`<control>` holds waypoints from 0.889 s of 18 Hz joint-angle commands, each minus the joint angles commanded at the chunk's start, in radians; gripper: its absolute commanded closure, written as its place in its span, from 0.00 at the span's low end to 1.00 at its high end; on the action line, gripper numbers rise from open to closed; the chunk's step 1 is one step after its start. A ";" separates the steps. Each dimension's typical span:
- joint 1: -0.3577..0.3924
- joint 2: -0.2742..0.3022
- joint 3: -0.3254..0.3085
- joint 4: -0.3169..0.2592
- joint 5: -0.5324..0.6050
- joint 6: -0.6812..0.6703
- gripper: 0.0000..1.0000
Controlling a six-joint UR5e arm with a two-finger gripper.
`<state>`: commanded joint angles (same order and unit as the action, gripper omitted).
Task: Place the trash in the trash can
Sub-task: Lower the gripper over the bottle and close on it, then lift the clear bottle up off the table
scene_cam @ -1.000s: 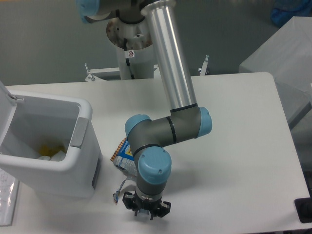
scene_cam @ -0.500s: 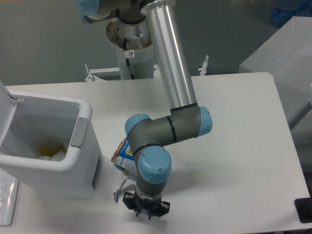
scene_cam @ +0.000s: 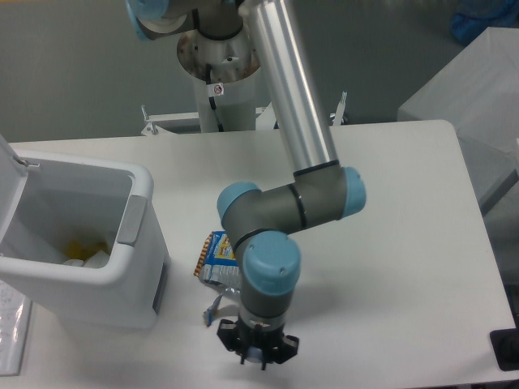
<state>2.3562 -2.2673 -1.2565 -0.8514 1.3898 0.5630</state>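
White tabletop, grey wall behind; we see the arm's claw low at the near edge, just beside the crumpled blue foil snack bag with orange edges.

The claw is partly closed, its fingers showing below the wrist. The bag lies on the tabletop between the arm and the white rectangular plastic bin with a grey side panel, lid up. We judge this the pickup step: next, lift the held bottle, carry it over the bin. A small clear bottle is visible between the fingers.
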 joint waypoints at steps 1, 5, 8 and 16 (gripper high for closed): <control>0.011 0.009 0.012 0.000 -0.012 0.000 0.67; 0.055 0.040 0.061 0.006 -0.122 -0.011 0.67; 0.084 0.087 0.066 0.014 -0.167 -0.021 0.67; 0.124 0.121 0.129 0.049 -0.258 -0.159 0.67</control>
<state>2.4804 -2.1461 -1.1276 -0.8023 1.1322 0.4036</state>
